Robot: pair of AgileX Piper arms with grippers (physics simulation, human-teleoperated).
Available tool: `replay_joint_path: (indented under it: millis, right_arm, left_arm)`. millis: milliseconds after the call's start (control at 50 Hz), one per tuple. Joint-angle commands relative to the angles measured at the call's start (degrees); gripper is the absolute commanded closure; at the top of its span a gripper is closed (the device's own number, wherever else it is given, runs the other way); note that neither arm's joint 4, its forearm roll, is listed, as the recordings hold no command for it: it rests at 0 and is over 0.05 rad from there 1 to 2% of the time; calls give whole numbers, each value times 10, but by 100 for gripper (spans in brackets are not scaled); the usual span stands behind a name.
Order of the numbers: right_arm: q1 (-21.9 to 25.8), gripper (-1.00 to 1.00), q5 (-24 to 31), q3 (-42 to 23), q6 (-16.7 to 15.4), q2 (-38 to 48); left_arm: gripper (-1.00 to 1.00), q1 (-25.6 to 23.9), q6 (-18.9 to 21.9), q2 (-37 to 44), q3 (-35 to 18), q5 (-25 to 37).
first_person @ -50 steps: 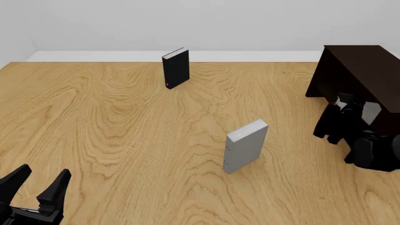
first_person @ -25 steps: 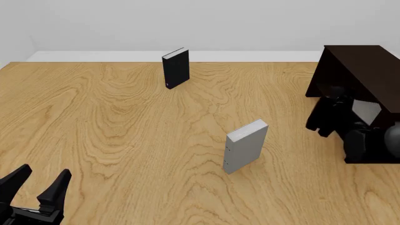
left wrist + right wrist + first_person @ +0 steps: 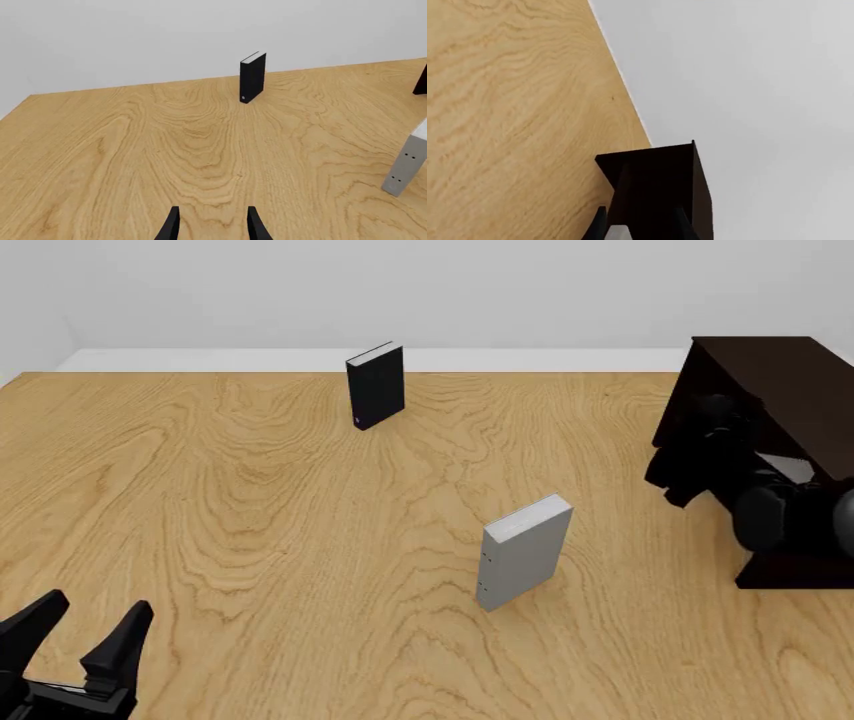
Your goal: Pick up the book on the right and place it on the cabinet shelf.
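Item: wooden table (image 3: 267,520) with bold grain, bearing three books and one cabinet. Right gripper (image 3: 640,216): jaws wide open, empty, having let go of the grey hardcover book (image 3: 790,468), thick and light-coloured with a pale page edge. In the front view the book shows only as a pale sliver at mid-right of the frame, among the arm's black links and against the opening of the dark brown cabinet (image 3: 774,380). In the right wrist view a small whitish patch of the book (image 3: 619,233) sits between the fingers at the bottom edge, with the cabinet (image 3: 660,190) looming just beyond. Change noted: over the last second the right arm has risen and drawn back out of the cabinet's opening. The pale patch has stayed in place and shrunk as the arm covers it. Judged meaning: carrying is over, the book is in the cabinet and the gripper is withdrawing. Release is already done, and whether the book touches the shelf board cannot be told. Left gripper (image 3: 96,608): jaws wide, empty, lower left of the front view, well apart from all else. Also present: second grey book (image 3: 525,552), near-identical, upright at centre, untouched. Black book (image 3: 376,385): upright, upper centre near the wall.
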Motion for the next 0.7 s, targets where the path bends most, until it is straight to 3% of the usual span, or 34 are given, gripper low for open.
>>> replay_joint_path:
  millis: [20, 700]
  right_arm:
    - [22, -100, 30, -6, 23, -30]
    - [77, -100, 80, 15, 73, -131]
  left_arm:
    - [-100, -1, 0, 0, 0, 0]
    - [-100, -1, 5, 2, 0, -1]
